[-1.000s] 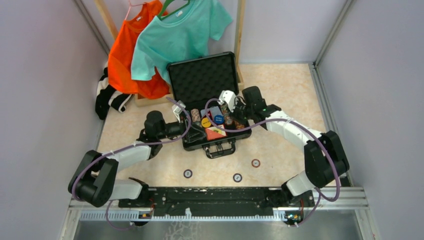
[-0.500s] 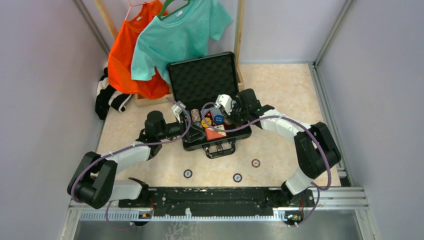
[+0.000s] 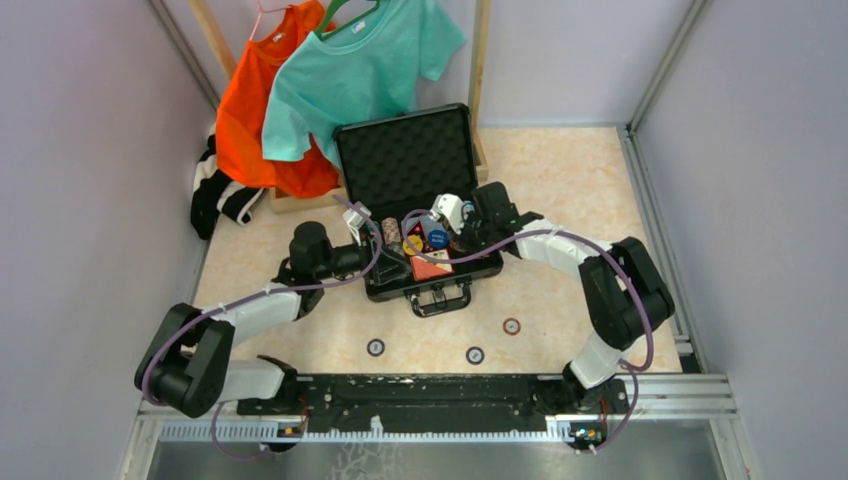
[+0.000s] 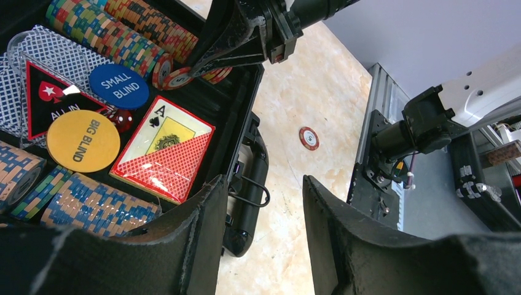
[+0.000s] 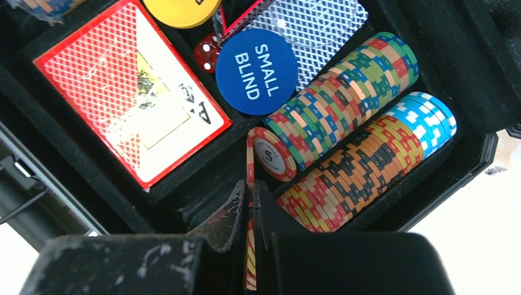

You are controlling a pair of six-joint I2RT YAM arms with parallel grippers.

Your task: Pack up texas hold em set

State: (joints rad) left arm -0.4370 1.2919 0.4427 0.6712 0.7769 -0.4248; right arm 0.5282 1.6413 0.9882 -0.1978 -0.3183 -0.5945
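case [image 3: 480, 270] sits open mid counter [image 3: 570, 190], lid [image 3: 405, 155] standing up at its 12. right claw [image 5: 250, 196] is inside the case at the 3 o'clock end, jaws together on one chip [image 4: 179, 78], held edge-on w/ its rim poking past the tips. that chip is just beside the near end of two chip rows [image 5: 350, 80] lying on their sides; touching or not, can't tell. small blind [image 5: 256, 72] lies at 9 of those rows, red die [image 5: 207, 54] at its 9, card box [image 5: 132, 92] on toward 8. big blind [image 4: 83, 140] and a black all-in marker [image 4: 52, 101] sit next to them, w/ more rows of chips at the case's 9 o'clock end. left claw [image 4: 263, 187] is at the case's 7 o'clock corner, jaws apart, nothing pinched: one finger over the tray, the other outside the front wall, handle [image 4: 253, 161] showing in the gap. three loose chips [image 3: 475, 355] lie on the counter at 6 of the case, well apart from each other. two shirts [image 3: 350, 70] hang at 11.
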